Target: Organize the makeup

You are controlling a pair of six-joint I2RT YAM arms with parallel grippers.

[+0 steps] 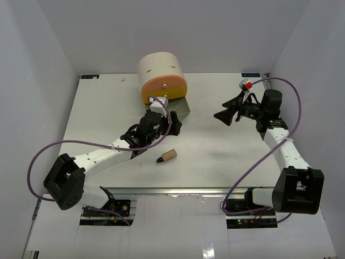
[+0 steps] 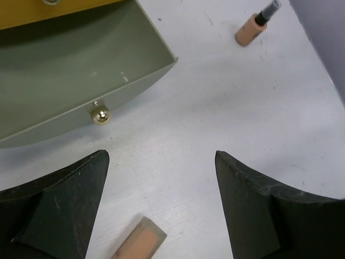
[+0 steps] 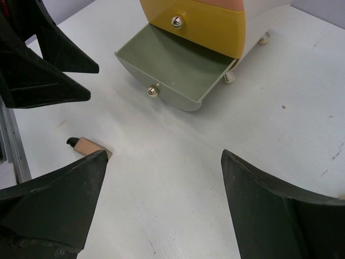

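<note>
One tan black-capped bottle [image 1: 167, 156] [image 2: 255, 26] lies on its side on the white table, below and to the right of my left gripper [image 1: 171, 123] [image 2: 160, 156]. That gripper is open just in front of the pulled-out grey drawer [image 2: 81, 70]. The end of that same bottle shows on the table between its fingers, touching neither. My right gripper [image 1: 220, 115] [image 3: 163, 156] hovers open and empty to the right of the drawer. The same tan bottle [image 3: 89, 147] shows partly behind its left finger [image 3: 59, 199].
The big cream cylinder [image 1: 159, 67] stands at the back centre, its orange drawer [image 1: 161, 89] and yellow drawer [image 3: 199, 21] closed. The grey drawer [image 3: 172, 62] [image 1: 185, 108] has a gold knob [image 2: 99, 115], and nothing shows inside it. White walls close in the table.
</note>
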